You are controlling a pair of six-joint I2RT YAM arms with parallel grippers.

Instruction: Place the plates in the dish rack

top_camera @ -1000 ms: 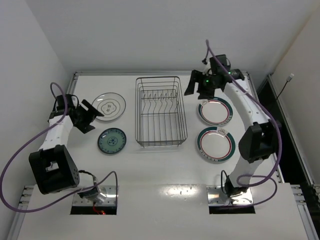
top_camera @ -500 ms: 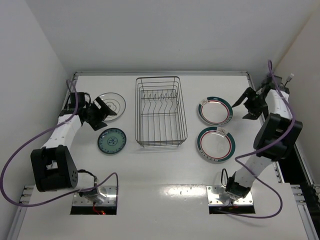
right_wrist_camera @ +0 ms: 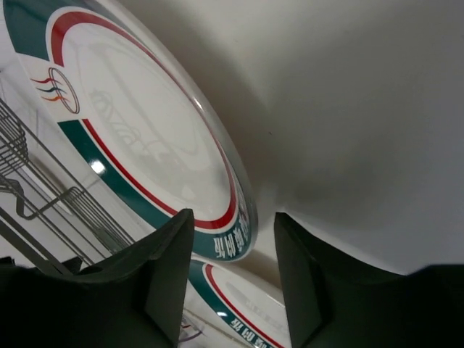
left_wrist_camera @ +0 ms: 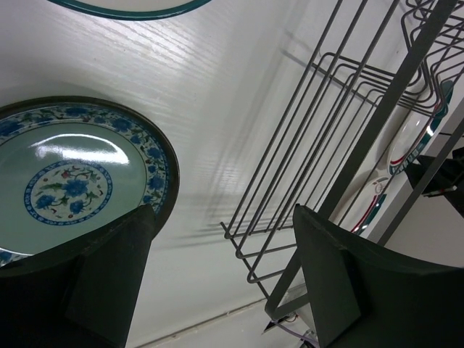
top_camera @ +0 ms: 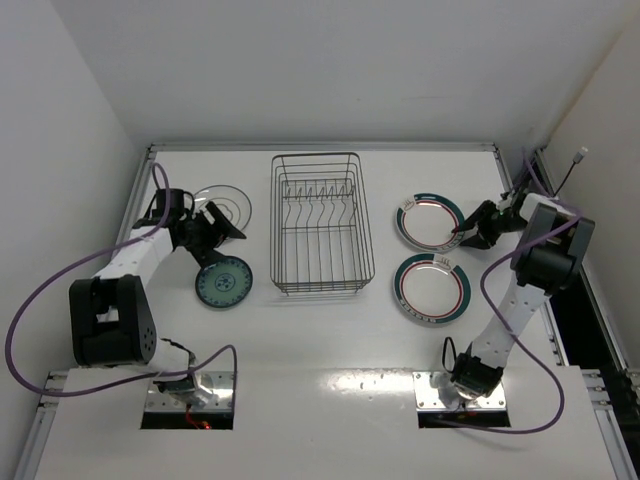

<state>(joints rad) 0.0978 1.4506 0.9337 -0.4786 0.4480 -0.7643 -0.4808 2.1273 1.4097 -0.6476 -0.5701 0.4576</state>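
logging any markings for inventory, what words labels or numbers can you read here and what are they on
Nothing can be quoted with confidence.
Far banded plate: white characters on its green rim, apparently Chinese, not legible; faint grey script in its middle, too faint.
Near banded plate: white patch on rim, too small.
Teal plate, dish rack: no text.

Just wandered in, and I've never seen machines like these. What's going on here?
Two robot arms are meant to load plates into a black wire dish rack, which holds nothing yet. All four plates lie flat on the table. The right end effector has its open jaws either side of the rim of the far white plate. The left end effector hangs open beside the small teal plate.
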